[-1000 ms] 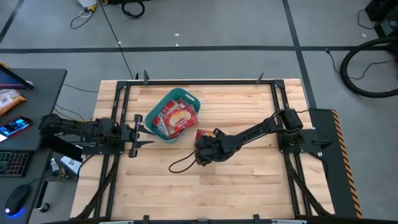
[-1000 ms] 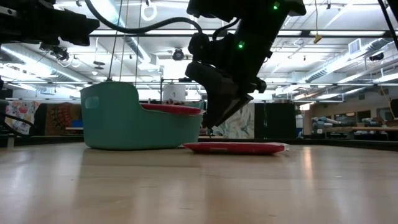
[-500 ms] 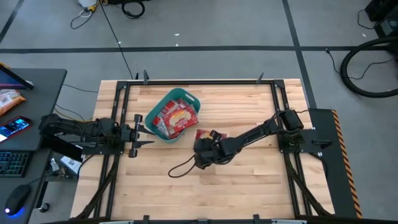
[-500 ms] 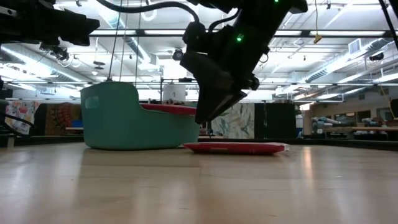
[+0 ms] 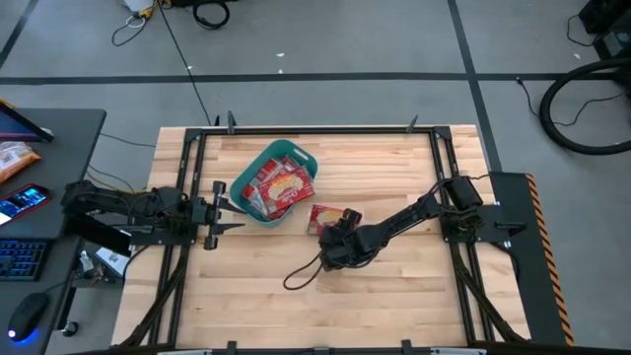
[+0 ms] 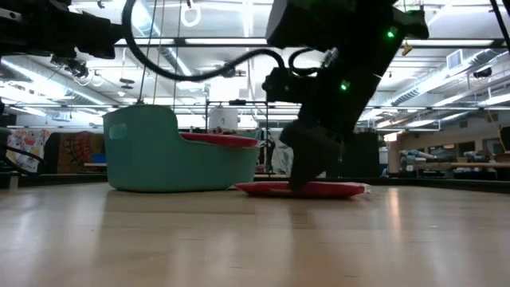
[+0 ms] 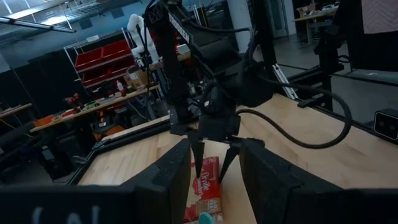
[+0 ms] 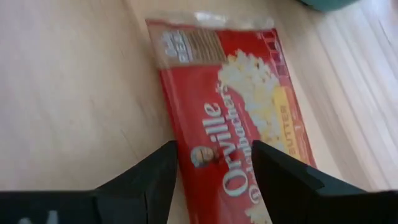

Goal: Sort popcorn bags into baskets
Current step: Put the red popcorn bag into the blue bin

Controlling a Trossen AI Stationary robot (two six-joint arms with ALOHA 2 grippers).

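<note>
A teal basket (image 5: 277,183) (image 6: 159,155) stands on the table's far left part, with several red popcorn bags (image 5: 280,187) lying inside it. One more red popcorn bag (image 5: 331,217) (image 6: 335,190) (image 8: 242,106) lies flat on the wood just right of the basket. My right gripper (image 5: 338,240) (image 8: 214,186) (image 7: 212,158) is open and low over that bag's near end, one finger at the bag's edge, the other over the bag. My left gripper (image 5: 219,207) (image 7: 214,186) is open and waits at the table's left edge, beside the basket. My right gripper comes at the loose popcorn bag's near end (image 8: 211,168) slanting down from the table's right side. Its open fingers (image 8: 155,177) stand across part of the bag's width. Whether they touch the bag I cannot tell. The bag lies flat on the table.
A black cable (image 5: 301,274) trails from the right arm over the wood near the table's middle. Black frame rails (image 5: 315,129) run round the table edges. Bare wood lies toward the near and right sides. A desk with a keyboard and phone (image 5: 22,202) stands left of the table.
My right gripper has moved toward the table's right and come down from above the table to the loose bag's near end, tipping steeper. The bag and basket have kept their places, and the trailing cable has shifted with the arm.
</note>
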